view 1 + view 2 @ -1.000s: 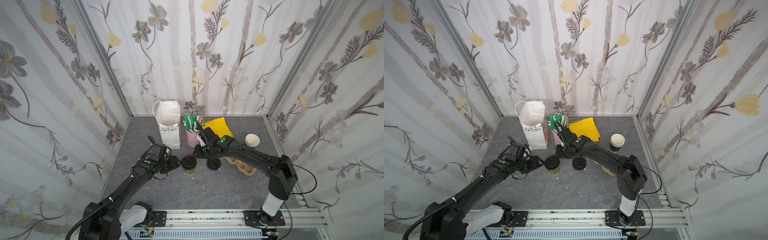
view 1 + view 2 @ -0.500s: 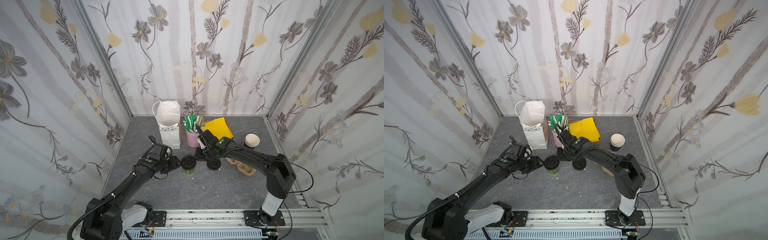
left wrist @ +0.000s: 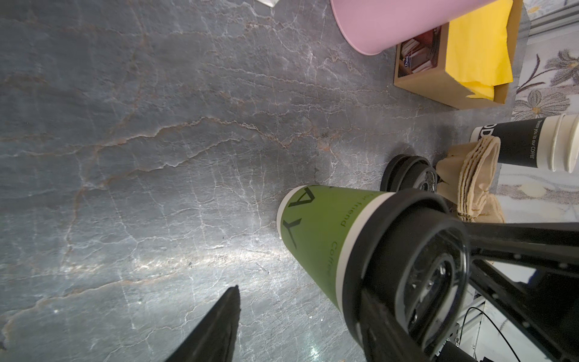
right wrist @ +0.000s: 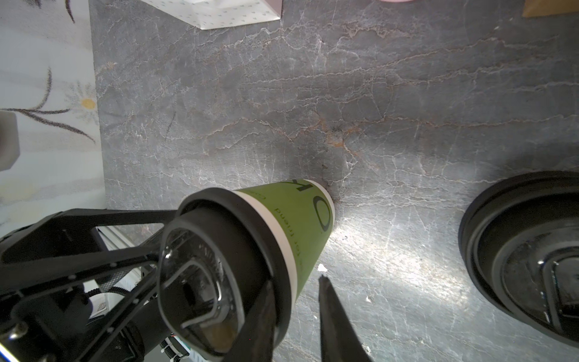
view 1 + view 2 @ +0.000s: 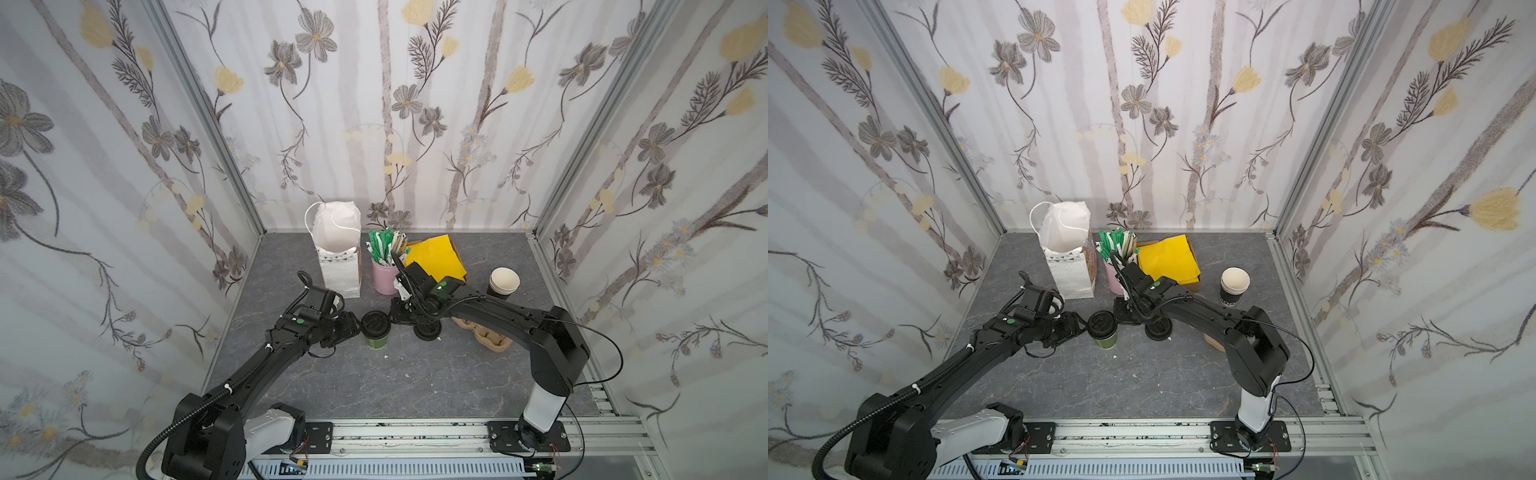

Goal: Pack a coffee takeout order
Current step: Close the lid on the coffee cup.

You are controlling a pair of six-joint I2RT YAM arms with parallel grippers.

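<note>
Green cup (image 3: 316, 232) — "friend", "Coffee"; black cups (image 3: 517, 144) — "COFFEE".

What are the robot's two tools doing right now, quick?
Left tool: open, beside the green cup, holding nothing.
Right tool: slightly open at the edge of the black lid, holding nothing.

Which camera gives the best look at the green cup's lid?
The right wrist view: the lid is close, its top face and moulded outline plain, seated on the green cup. The left wrist view shows it close but more edge-on. Both top views show a small dark disc.
</note>
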